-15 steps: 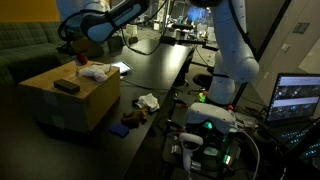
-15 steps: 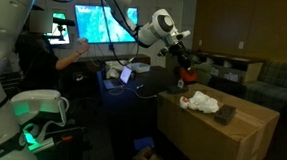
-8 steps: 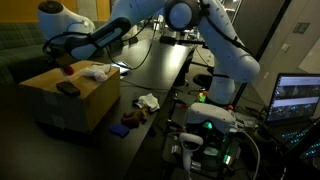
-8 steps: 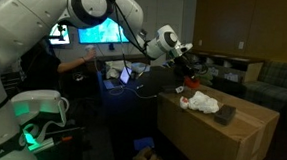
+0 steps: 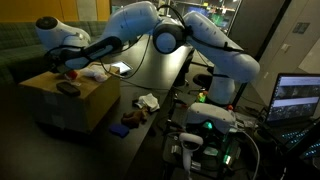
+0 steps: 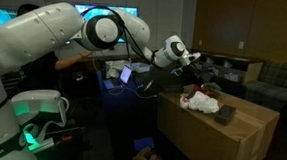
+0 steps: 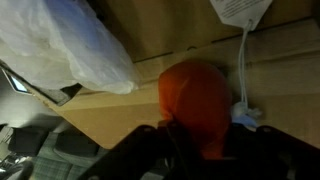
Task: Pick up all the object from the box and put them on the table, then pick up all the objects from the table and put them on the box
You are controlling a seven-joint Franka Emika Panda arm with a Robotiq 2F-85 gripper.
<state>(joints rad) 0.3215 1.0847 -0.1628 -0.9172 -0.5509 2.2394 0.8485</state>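
While the arm (image 5: 150,25) stretches from its base on the right across to the left of the scene, the gripper (image 5: 68,68) hangs low over the top of the box (image 5: 88,108), near its far left edge. In the wrist view the red item (image 7: 200,95) rests on the cardboard directly between the dark, blurred gripper fingers (image 7: 150,152). The fingers stand close on either side of it, but it cannot be told whether they are pinching the item or just flanking it. A white cloth (image 7: 75,40) lies on the box top just left of the red item in the wrist view, apart from it. In an exterior view the same cloth (image 5: 95,72) sits at the far right corner of the box top. A dark block (image 5: 67,88) rests flat on the box top, nearer the camera than the gripper and clear of it. A white paper tag (image 7: 240,10) with a thin white cord lies on the cardboard to the right of the red item. The box stands on the left part of the worktop (image 5: 165,62), whose black surface runs from near to far. On the worktop a second white cloth (image 5: 148,101) lies crumpled towards the near end, and small brown items (image 5: 127,124) lie nearer than it, well apart from the box top.
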